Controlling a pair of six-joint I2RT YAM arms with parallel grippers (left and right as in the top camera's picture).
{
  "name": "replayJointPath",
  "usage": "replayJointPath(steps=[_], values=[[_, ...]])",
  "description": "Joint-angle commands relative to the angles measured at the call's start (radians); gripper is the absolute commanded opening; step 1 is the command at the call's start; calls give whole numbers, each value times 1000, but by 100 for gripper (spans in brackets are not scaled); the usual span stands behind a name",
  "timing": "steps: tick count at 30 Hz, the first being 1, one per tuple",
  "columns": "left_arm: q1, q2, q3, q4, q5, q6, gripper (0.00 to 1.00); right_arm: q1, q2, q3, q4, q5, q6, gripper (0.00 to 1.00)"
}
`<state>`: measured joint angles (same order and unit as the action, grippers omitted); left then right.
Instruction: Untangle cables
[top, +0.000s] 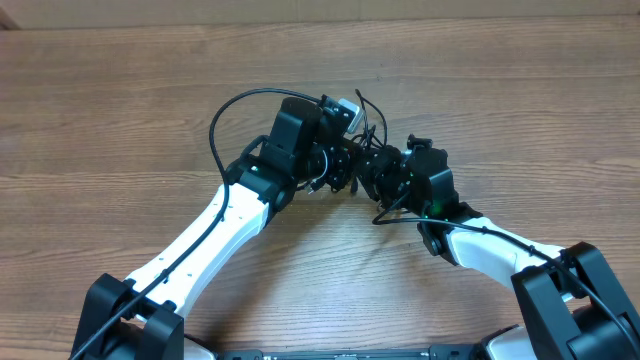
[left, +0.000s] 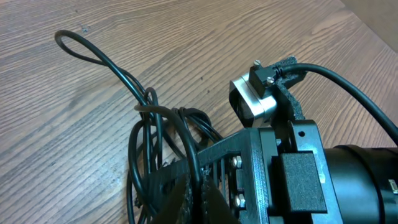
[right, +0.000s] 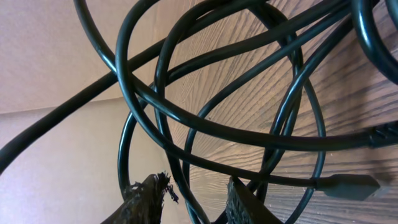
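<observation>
The cables (left: 148, 107) hang in a loose tangle at the centre of the overhead view, between the two arms. One loop reaches toward the upper left of the left wrist view. The left gripper (left: 194, 190) is closed, its fingertips pinched on a strand at the bottom of that view. The right gripper (right: 194, 196) stands partly open at the bottom of its own view. Strands pass between its fingers unclamped, above the wooden table (top: 120, 110).
</observation>
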<state>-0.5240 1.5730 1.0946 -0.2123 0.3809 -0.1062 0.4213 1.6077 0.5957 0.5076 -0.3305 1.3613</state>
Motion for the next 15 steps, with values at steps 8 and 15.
replayJointPath(steps=[8, 15], values=[[-8, 9, 0, 8, 40, -14, 4, 5, -10, 6, 19, 84, 1, 20], [-8, 9, 0, 8, 39, -14, 4, 5, -10, 6, 40, 87, 3, 4]])
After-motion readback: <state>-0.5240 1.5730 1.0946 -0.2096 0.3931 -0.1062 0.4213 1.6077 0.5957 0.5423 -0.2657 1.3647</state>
